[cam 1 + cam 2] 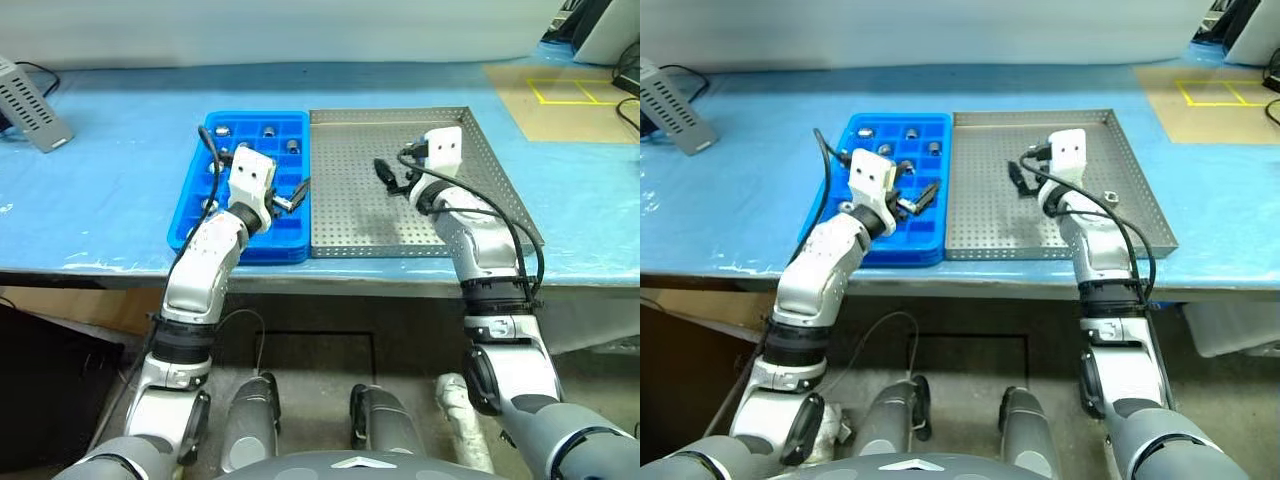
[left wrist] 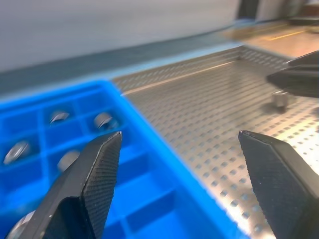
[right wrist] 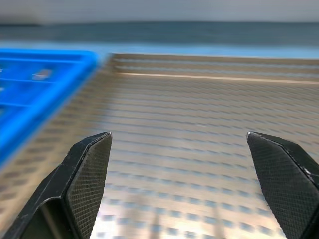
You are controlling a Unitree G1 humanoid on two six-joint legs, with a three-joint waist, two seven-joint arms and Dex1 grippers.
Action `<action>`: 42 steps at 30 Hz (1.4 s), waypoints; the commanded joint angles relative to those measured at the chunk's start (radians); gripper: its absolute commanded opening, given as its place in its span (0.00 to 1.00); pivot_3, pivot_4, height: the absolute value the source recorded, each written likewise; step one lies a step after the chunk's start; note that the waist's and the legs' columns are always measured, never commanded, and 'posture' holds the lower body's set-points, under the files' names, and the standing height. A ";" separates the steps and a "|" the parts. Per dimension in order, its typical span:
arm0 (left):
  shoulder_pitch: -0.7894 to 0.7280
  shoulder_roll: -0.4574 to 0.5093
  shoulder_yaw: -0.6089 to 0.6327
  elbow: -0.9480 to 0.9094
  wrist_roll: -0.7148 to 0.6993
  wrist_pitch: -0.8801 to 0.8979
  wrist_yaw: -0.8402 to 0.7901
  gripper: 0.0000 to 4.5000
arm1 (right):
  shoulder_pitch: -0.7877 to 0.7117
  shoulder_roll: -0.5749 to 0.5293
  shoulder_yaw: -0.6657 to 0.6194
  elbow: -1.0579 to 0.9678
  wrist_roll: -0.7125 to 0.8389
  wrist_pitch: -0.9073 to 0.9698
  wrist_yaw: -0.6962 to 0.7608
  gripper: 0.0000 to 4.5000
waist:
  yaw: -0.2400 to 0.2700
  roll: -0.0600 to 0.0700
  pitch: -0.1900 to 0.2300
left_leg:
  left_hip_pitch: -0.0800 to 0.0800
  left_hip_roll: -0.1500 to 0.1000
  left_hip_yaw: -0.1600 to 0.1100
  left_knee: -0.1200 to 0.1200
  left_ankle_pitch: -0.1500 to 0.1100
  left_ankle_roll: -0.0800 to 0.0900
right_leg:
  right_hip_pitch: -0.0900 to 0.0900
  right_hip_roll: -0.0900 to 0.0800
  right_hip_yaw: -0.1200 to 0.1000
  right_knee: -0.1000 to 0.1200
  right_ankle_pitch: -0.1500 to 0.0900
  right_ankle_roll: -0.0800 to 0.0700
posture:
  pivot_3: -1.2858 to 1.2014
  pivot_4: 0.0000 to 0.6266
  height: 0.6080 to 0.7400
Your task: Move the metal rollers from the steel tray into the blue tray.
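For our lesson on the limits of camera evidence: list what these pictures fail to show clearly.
- Blue tray: near cells hidden by the left hand and arm in the eye views, so the roller count is uncertain.
- Rollers in the left wrist view: blurred.
- Roller on the steel tray: too small to show its hole.

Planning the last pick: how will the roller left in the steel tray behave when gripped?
The roller looks like smooth shiny metal, so probably slippery and heavy for its size. Being a short cylinder, it may roll across the steel tray if tipped over.
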 commanded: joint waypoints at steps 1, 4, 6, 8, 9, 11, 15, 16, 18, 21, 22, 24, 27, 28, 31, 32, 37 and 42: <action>-0.055 0.010 0.037 0.051 -0.039 -0.077 -0.027 0.88 | -0.061 -0.021 -0.055 0.031 -0.072 0.038 -0.175 1.00 | -0.003 0.000 0.000 | 0.000 0.000 0.000 0.000 0.000 0.000 | -0.001 0.000 0.000 0.000 0.000 0.000 | 0.46 0.24 1.00; -0.086 0.019 0.020 0.103 -0.033 -0.123 -0.052 0.88 | -0.081 -0.024 -0.084 0.054 -0.081 0.080 -0.237 1.00 | -0.007 0.000 0.000 | 0.000 0.001 0.001 0.000 0.000 0.000 | -0.001 0.001 0.002 0.000 0.000 0.000 | 0.45 0.24 1.00; -0.103 0.019 -0.006 0.131 -0.024 -0.157 -0.075 0.88 | -0.087 -0.024 -0.098 0.063 -0.082 0.111 -0.262 1.00 | -0.008 0.000 0.000 | 0.001 0.001 0.002 0.000 0.000 -0.001 | -0.001 0.002 0.002 0.000 0.000 0.000 | 0.44 0.24 1.00; -0.117 0.015 -0.019 0.159 -0.017 -0.181 -0.083 0.88 | -0.084 -0.026 -0.103 0.061 -0.039 0.126 -0.191 1.00 | -0.011 0.000 0.000 | 0.001 0.001 0.002 0.000 0.000 -0.001 | -0.001 0.002 0.002 0.001 0.000 0.000 | 0.44 0.24 1.00; -0.124 0.012 -0.021 0.178 -0.015 -0.193 -0.083 0.88 | -0.078 -0.028 -0.093 0.063 -0.020 0.111 -0.130 1.00 | -0.013 0.000 0.000 | 0.001 0.001 0.002 0.000 0.000 -0.001 | -0.001 0.002 0.002 0.001 0.000 0.000 | 0.44 0.24 1.00; -0.139 0.009 -0.026 0.209 -0.009 -0.218 -0.081 0.88 | -0.088 -0.028 -0.087 0.096 -0.005 0.095 -0.075 1.00 | -0.018 0.000 0.000 | 0.001 0.001 0.002 0.000 0.000 -0.001 | -0.001 0.002 0.003 0.001 0.000 0.000 | 0.44 0.24 1.00; -0.149 0.003 -0.025 0.220 -0.019 -0.234 -0.082 0.88 | -0.162 -0.032 -0.096 0.258 -0.011 0.057 -0.068 1.00 | -0.025 0.000 0.000 | 0.001 0.002 0.002 0.000 0.000 0.000 | -0.001 0.002 0.003 0.001 0.000 0.000 | 0.44 0.24 1.00; -0.149 0.003 -0.024 0.220 -0.021 -0.235 -0.083 0.88 | -0.178 -0.034 -0.100 0.295 -0.013 0.048 -0.070 1.00 | -0.026 0.000 0.000 | 0.001 0.002 0.002 0.000 0.000 0.000 | -0.001 0.002 0.003 0.002 0.000 0.000 | 0.44 0.24 1.00; -0.140 0.011 -0.020 0.213 -0.021 -0.234 -0.083 0.88 | -0.238 -0.043 -0.092 0.427 -0.047 -0.014 -0.118 1.00 | -0.027 0.000 0.000 | 0.001 0.002 0.002 0.000 0.001 0.000 | -0.001 0.002 0.003 0.002 0.000 0.000 | 0.45 0.24 1.00; -0.128 0.021 -0.013 0.188 -0.031 -0.223 -0.088 0.88 | -0.312 -0.049 -0.084 0.571 -0.064 -0.087 -0.131 1.00 | -0.026 0.000 0.000 | 0.001 0.003 0.003 0.000 0.001 0.000 | -0.002 0.002 0.002 0.002 0.000 -0.001 | 0.46 0.24 1.00; -0.121 0.026 -0.008 0.170 -0.039 -0.215 -0.090 0.88 | -0.337 -0.048 -0.086 0.619 -0.061 -0.107 -0.120 1.00 | -0.027 0.000 0.000 | 0.001 0.003 0.003 0.000 0.000 0.000 | -0.002 0.003 0.002 0.002 0.000 -0.001 | 0.47 0.24 1.00; -0.106 0.036 -0.002 0.144 -0.047 -0.203 -0.091 0.88 | -0.375 -0.048 -0.076 0.697 -0.074 -0.149 -0.118 1.00 | -0.025 0.000 0.000 | 0.001 0.004 0.004 0.000 0.000 0.000 | -0.002 0.003 0.002 0.002 0.000 -0.001 | 0.47 0.24 1.00; -0.065 0.059 0.005 0.093 -0.049 -0.177 -0.082 0.88 | -0.430 -0.043 -0.072 0.806 -0.095 -0.174 -0.178 1.00 | -0.021 0.000 0.000 | 0.000 0.005 0.005 0.000 0.000 0.001 | -0.002 0.003 0.002 0.002 0.000 -0.001 | 0.49 0.24 1.00; -0.049 0.066 0.012 0.070 -0.056 -0.165 -0.077 0.88 | -0.449 -0.041 -0.080 0.842 -0.092 -0.170 -0.200 1.00 | -0.020 0.000 0.000 | 0.000 0.005 0.006 0.000 0.000 0.001 | -0.002 0.003 0.002 0.002 0.000 -0.001 | 0.50 0.24 1.00; -0.013 0.084 0.024 0.012 -0.059 -0.139 -0.060 0.88 | -0.483 -0.047 -0.096 0.924 -0.097 -0.167 -0.314 1.00 | -0.011 0.000 0.000 | 0.000 0.006 0.006 0.000 0.000 0.001 | -0.002 0.003 0.001 0.003 0.000 -0.001 | 0.51 0.24 1.00; -0.003 0.087 0.028 -0.004 -0.058 -0.131 -0.054 0.88 | -0.490 -0.049 -0.100 0.940 -0.096 -0.175 -0.338 1.00 | -0.004 0.000 0.000 | 0.000 0.006 0.006 0.000 0.000 0.001 | -0.003 0.003 0.001 0.003 0.000 -0.001 | 0.52 0.24 1.00; 0.040 0.092 0.035 -0.064 -0.062 -0.097 -0.034 0.88 | -0.514 -0.047 -0.126 0.990 -0.074 -0.202 -0.344 1.00 | 0.009 0.000 0.000 | 0.000 0.006 0.006 0.000 -0.001 0.000 | -0.003 0.003 0.001 0.004 0.000 -0.001 | 0.53 0.24 1.00; 0.064 0.094 0.041 -0.103 -0.066 -0.077 -0.013 0.88 | -0.524 -0.051 -0.141 1.013 -0.074 -0.223 -0.323 1.00 | 0.014 0.000 0.000 | 0.000 0.006 0.006 0.000 -0.002 -0.002 | -0.003 0.003 0.001 0.004 0.000 -0.001 | 0.55 0.24 1.00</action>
